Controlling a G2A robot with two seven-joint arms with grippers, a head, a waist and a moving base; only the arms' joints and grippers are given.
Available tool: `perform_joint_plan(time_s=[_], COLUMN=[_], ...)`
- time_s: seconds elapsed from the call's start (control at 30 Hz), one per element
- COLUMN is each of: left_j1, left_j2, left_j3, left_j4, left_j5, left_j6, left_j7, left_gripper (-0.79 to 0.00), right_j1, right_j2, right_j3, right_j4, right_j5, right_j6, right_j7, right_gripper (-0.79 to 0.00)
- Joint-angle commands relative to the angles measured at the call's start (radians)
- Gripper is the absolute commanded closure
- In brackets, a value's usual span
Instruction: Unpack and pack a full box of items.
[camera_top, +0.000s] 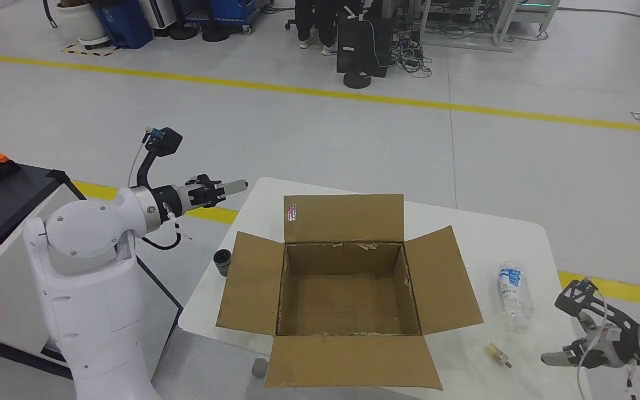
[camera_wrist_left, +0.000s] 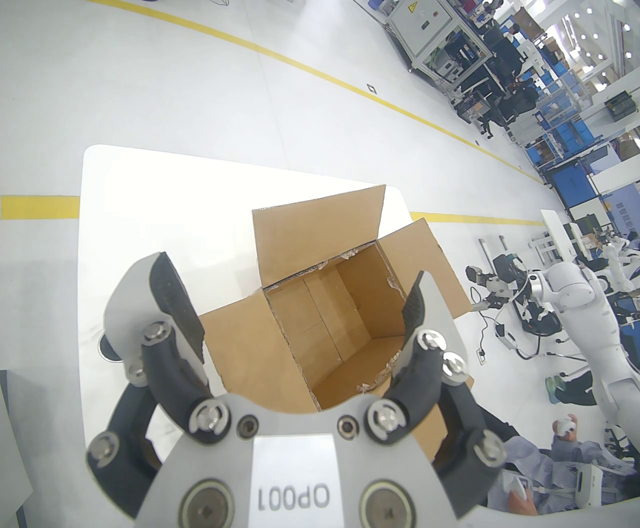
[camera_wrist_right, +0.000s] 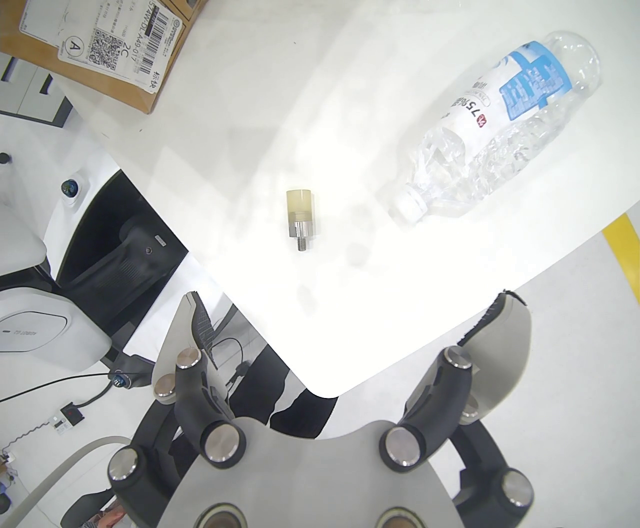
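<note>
— What's on the desk (camera_top: 480, 225), left to right?
— A dark cylinder (camera_top: 222, 262) at the left edge, the box (camera_top: 345, 218) mid-desk with four flaps spread, a bottle (camera_top: 511, 290) lying by the right edge, a small stud (camera_top: 497, 353) near the front right corner.
— And your claws?
— My left claw (camera_wrist_left: 292, 272) is spread wide, gripping nothing, the box framed between its fingers. My right claw (camera_wrist_right: 350, 302) gapes too, bare, just off that corner.
— Wrist views?
— The left looks down to the box's bare floor. The right shows the stud's cream cap and metal thread, a speck from the top, plus a label (camera_wrist_right: 112, 42) on the box's cardboard.
</note>
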Motion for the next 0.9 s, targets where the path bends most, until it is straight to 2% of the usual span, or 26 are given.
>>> perform_joint_plan(time_s=[0.0, 0.07, 0.13, 0.23, 0.33, 0.43, 0.63, 0.87], left_j1=[0.000, 0.000, 0.000, 0.000, 0.000, 0.000, 0.000, 0.000], left_j2=[0.000, 0.000, 0.000, 0.000, 0.000, 0.000, 0.000, 0.000], left_j3=[0.000, 0.000, 0.000, 0.000, 0.000, 0.000, 0.000, 0.000], left_j4=[0.000, 0.000, 0.000, 0.000, 0.000, 0.000, 0.000, 0.000], left_j5=[0.000, 0.000, 0.000, 0.000, 0.000, 0.000, 0.000, 0.000], left_j6=[0.000, 0.000, 0.000, 0.000, 0.000, 0.000, 0.000, 0.000], left_j7=[0.000, 0.000, 0.000, 0.000, 0.000, 0.000, 0.000, 0.000], left_gripper=[-0.785, -0.785, -0.785, -0.785, -0.785, -0.785, -0.785, -0.785], right_j1=[0.000, -0.002, -0.008, -0.028, -0.040, -0.035, 0.047, 0.203], right_j2=[0.000, -0.003, -0.005, 0.010, 0.038, 0.068, 0.119, 0.128], right_j3=[-0.001, -0.010, -0.028, -0.059, -0.092, -0.155, -0.279, -0.438], right_j4=[-0.001, -0.011, -0.012, 0.005, 0.058, 0.075, 0.038, 0.017], right_j5=[-0.002, -0.010, 0.077, 0.081, 0.009, -0.036, -0.079, -0.090], right_j6=[0.004, 0.006, -0.083, -0.186, -0.269, -0.260, -0.207, -0.156], right_j7=[-0.006, -0.027, -0.083, -0.186, -0.269, -0.260, -0.207, -0.157], right_gripper=[-0.785, -0.785, -0.785, -0.785, -0.785, -0.785, -0.785, -0.785])
